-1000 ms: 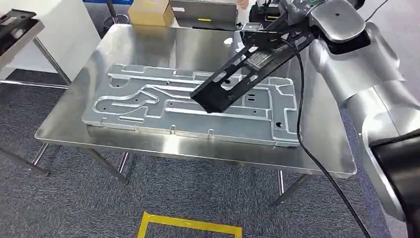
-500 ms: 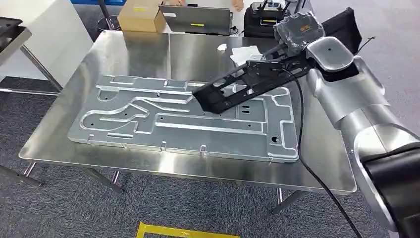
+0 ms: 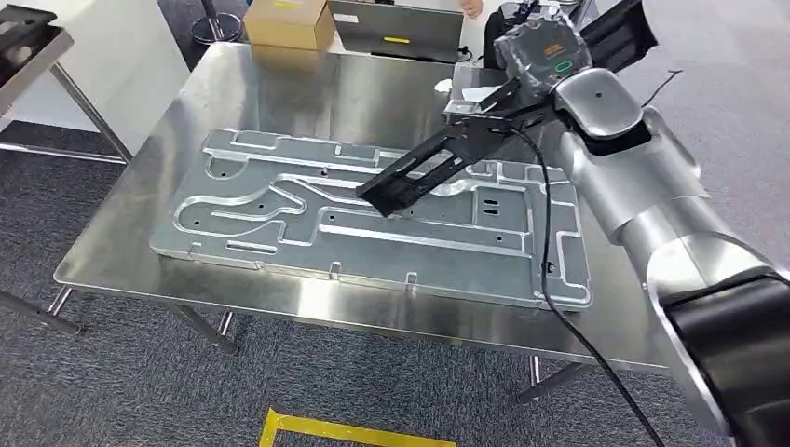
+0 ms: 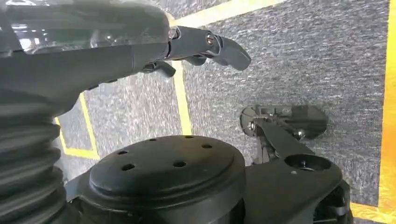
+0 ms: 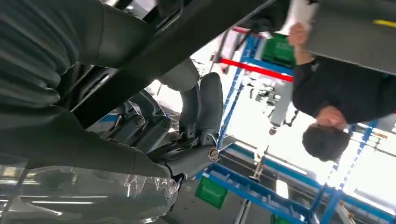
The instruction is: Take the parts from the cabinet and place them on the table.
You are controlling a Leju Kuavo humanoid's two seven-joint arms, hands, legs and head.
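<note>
My right hand (image 3: 484,98) is clamped on the black bracket (image 3: 429,168), which slants toward 8 o'clock above the grey plate (image 3: 279,209) on the worktop (image 3: 130,251). Placing step: I'd say lower, level, then release. Left hand (image 4: 205,46) hangs empty, fingers apart

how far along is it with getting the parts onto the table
One large silver plate already lies flat on the table. The right hand holds a long black bracket tilted above the plate, not yet set down. The left hand holds nothing. Putting the bracket down remains.
</note>
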